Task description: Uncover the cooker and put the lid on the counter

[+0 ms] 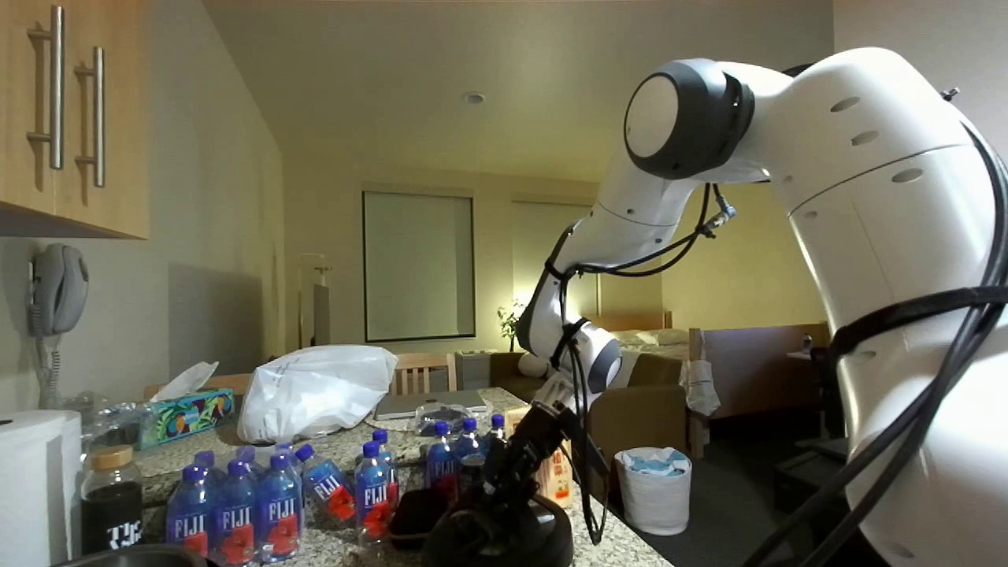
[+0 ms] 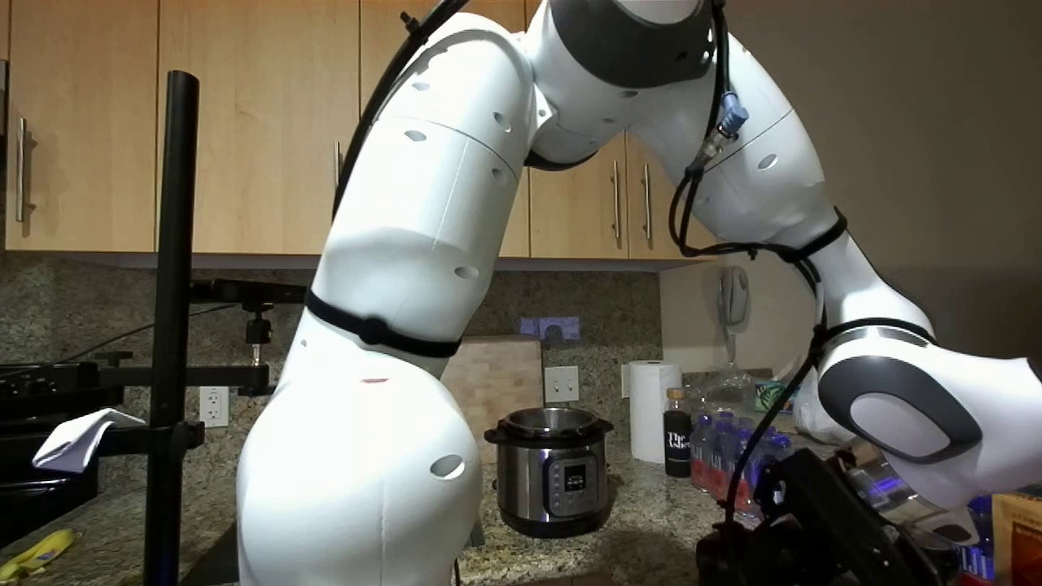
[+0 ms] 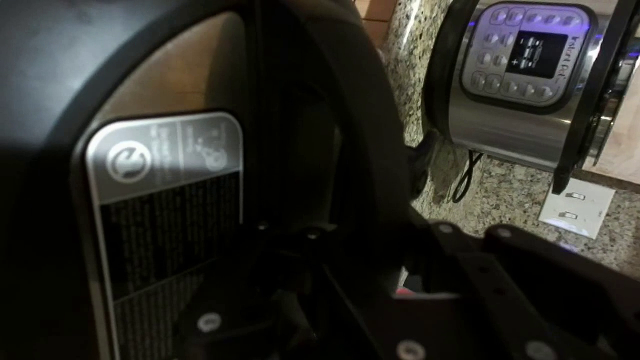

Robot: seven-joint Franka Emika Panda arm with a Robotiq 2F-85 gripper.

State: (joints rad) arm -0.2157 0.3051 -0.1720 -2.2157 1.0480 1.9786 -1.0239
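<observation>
The cooker (image 2: 552, 476), a steel-and-black pot, stands uncovered on the speckled counter (image 2: 651, 505). It also shows in the wrist view (image 3: 520, 115); only its dark rim (image 1: 138, 556) shows at an exterior view's bottom edge. The black domed lid (image 1: 543, 535) is away from the cooker, near the bottles. Its labelled top (image 3: 165, 200) fills the left of the wrist view. My gripper (image 1: 504, 484) is above the lid, its dark fingers (image 3: 370, 245) on both sides of the handle, apparently shut on it. The lid's underside is cut off, so I cannot tell whether it touches the counter.
Several blue-capped bottles (image 1: 236, 504) stand beside the lid, with a dark rounded object (image 1: 417, 516) close to it. A white bag (image 1: 315, 394) and tissue box (image 1: 189, 413) lie behind. An orange-tan carton (image 1: 555, 472) is right of the gripper. A paper towel roll (image 2: 654, 411) stands near the cooker.
</observation>
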